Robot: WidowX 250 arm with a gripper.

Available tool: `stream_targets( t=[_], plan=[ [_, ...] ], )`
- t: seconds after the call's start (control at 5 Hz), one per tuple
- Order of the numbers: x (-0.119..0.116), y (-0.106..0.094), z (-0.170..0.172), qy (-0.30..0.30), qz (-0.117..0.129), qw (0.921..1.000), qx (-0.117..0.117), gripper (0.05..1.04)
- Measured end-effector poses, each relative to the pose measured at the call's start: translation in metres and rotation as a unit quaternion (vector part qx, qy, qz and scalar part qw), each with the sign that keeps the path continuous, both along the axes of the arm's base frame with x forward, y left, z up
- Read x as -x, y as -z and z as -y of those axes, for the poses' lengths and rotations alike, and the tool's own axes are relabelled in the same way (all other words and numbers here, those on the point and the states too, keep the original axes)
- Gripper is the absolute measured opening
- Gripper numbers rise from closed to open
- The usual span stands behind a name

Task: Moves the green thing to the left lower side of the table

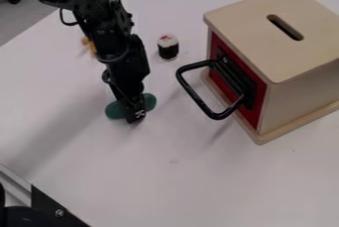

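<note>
The black gripper (136,111) hangs low over the white table (159,186), left of the middle of the camera view. Right at its tip is the green thing (149,102), a rounded, elongated piece lying on the table. One end shows to the left of the gripper and the other to the right, while its middle is hidden behind the gripper. Whether the gripper holds it or only stands over it, I cannot tell.
A wooden box (265,37) with a red front and a black handle (210,112) stands at the right. A toy sushi roll (168,47) is upright between arm and box. Behind the arm lies a small orange item (88,44). A metal-edged black corner (56,208) is at lower left.
</note>
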State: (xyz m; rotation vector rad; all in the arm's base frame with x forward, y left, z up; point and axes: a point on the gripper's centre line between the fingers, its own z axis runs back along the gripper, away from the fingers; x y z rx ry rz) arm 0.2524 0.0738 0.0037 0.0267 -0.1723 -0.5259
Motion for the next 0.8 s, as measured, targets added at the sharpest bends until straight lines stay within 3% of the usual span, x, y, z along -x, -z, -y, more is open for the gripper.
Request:
stream_targets(
  t=[0.2,0.4,0.8],
  plan=[
    [-0.001,-0.013,-0.001,-0.001,0.02,0.9998,-0.01,0.481],
    [0.003,-0.021,0.0,-0.005,0.011,0.9999,0.009,0.48],
    [-0.003,-0.078,-0.038,-0.082,0.049,0.9955,-0.002,0.48]
  ],
)
